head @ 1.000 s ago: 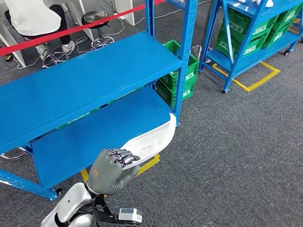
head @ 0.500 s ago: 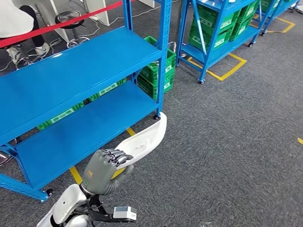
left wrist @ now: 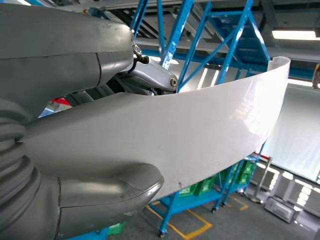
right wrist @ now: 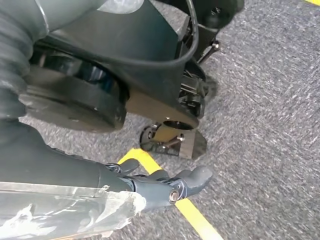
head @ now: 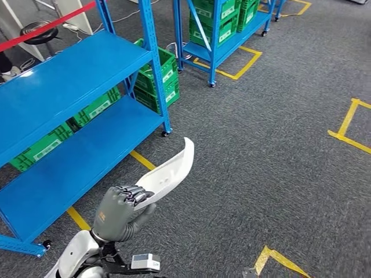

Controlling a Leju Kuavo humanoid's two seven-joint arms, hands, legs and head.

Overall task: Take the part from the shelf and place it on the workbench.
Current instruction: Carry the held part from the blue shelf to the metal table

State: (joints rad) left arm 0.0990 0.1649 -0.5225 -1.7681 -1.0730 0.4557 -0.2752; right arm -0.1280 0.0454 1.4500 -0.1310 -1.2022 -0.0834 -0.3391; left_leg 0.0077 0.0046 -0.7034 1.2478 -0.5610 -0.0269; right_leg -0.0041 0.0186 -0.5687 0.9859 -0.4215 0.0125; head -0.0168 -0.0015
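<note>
Presently the left hand (head: 117, 211) grips the near end of the white curved part (head: 171, 171), which extends toward 1 o'clock above the grey carpet (head: 271, 150). The blue shelf (head: 65, 87) stands at 10 o'clock. The right hand (right wrist: 158, 187) hangs with fingers extended, holding nothing.

You will find no text clear enough to read. The green crates (head: 157, 81) carry white labels, too small to make out. The back of the left hand (head: 115, 212) bears a small yellowish mark, blurred and not legible.
</note>
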